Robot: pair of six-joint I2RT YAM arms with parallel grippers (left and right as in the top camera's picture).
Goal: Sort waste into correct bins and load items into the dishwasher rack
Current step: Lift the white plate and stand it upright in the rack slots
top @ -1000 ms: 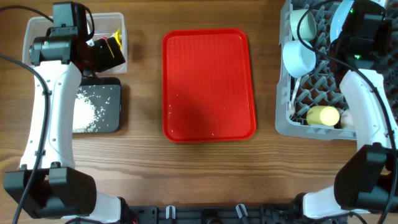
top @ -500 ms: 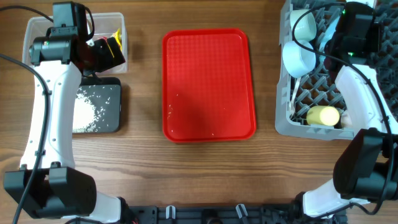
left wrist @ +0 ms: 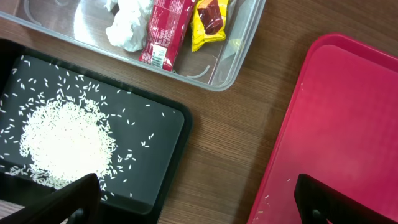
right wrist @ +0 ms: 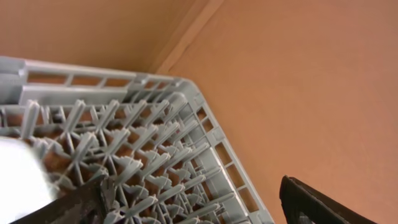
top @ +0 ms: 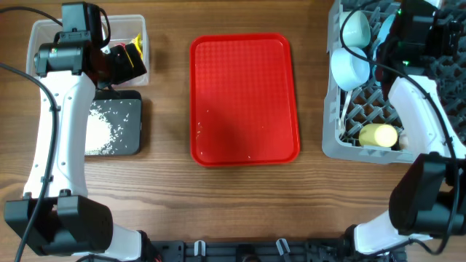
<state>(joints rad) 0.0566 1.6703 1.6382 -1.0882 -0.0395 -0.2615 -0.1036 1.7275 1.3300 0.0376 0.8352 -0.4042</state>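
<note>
Up top, the right gripper (right wrist: 193, 186) hangs over a corner of the grey rack (right wrist: 155, 155), fingers wide apart with nothing between them. Only the overhead view shows the blue bowls (top: 351, 67) and yellow cup (top: 378, 135) inside. The left gripper (left wrist: 196, 180), also spread, hovers above the black tray (left wrist: 155, 124) of rice (left wrist: 65, 140).

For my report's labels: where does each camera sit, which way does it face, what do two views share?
Overhead: above the table, facing straight down; left arm and right arm show, red tray between.
Left wrist: on the left arm, facing down at black tray and clear tub; its open fingers show below.
Right wrist: on the right arm, facing across the dishwasher rack corner; its open fingers show below.
Shared: red tray and black tray, in overhead and left wrist.
</note>
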